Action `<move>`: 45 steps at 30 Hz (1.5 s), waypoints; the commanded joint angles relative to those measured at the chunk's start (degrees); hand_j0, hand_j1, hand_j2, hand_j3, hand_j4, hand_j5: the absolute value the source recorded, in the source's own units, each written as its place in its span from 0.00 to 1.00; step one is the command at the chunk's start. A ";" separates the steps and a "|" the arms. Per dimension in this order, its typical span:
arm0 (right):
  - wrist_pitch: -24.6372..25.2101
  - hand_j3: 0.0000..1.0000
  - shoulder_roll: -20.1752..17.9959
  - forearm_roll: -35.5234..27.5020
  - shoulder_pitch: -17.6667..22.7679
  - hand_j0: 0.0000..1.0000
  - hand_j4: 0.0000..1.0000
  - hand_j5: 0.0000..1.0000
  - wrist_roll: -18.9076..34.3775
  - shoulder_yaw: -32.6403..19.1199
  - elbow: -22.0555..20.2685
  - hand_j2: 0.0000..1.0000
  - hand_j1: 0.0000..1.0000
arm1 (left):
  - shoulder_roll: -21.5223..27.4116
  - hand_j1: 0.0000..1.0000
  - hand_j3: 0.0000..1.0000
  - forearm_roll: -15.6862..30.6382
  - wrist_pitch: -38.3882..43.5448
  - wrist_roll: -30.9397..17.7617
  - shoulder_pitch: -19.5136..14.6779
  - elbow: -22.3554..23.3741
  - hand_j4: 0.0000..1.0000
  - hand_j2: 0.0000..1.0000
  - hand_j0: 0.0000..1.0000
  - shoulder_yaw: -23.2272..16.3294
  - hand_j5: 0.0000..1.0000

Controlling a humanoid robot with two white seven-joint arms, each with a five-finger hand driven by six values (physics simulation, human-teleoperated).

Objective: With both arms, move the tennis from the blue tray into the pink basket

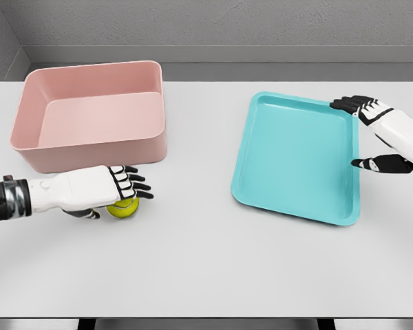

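Under the fingers (129, 181) of my left hand (100, 187) sits the tennis ball (123, 208), yellow-green, on the white table (206, 261). The hand lies over the ball from above, with the thumb low at the near side, and I judge it is not yet closed around the ball in a grasp, though the contact at the underside is hidden from me. The ball is no longer in the blue tray (299, 158); it rests just in front of the near wall of the pink basket (89, 113), outside of it. I think it is still to be grasped here because the basket wall is high, and the hand must first lift the ball over the rim beyond the fingertips before releasing.

My right hand (378, 137) is at the far right side of the tray. Its fingers (351, 104) reach over the tray's far right corner and the thumb (372, 163) points to the right rim, spread and relaxed, with nothing gripped that I can see. I cannot tell if they touch the rim. Probably the hand waits here after serving the tray side of the work.

The tray holds nothing, and the basket also holds nothing.

About writing: I can read no brand, label or letters on the ball, tray, basket or arms.
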 commanded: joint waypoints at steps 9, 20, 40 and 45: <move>0.17 1.00 -0.23 -0.36 0.18 1.00 1.00 1.00 -0.03 0.07 0.80 1.00 1.00 | -0.35 1.00 1.00 0.25 0.07 0.09 -0.26 0.50 1.00 1.00 1.00 -0.30 1.00; 0.17 1.00 -0.23 -0.27 0.26 1.00 1.00 1.00 -0.03 0.07 0.98 1.00 1.00 | -2.10 0.94 0.94 -0.10 0.07 -1.22 -1.49 0.68 0.94 0.94 0.94 -2.23 0.94; 0.17 1.00 -0.23 -0.36 0.79 1.00 1.00 1.00 -0.03 0.15 0.80 1.00 1.00 | -1.67 0.51 0.51 0.34 0.07 -3.60 -2.29 3.05 0.51 0.51 0.51 -2.32 0.51; 0.17 1.00 -0.14 -0.36 0.70 1.00 1.00 1.00 -0.03 0.15 0.80 1.00 1.00 | -1.31 0.51 0.51 0.95 0.07 -3.60 -3.08 2.35 0.51 0.51 0.51 -2.23 0.51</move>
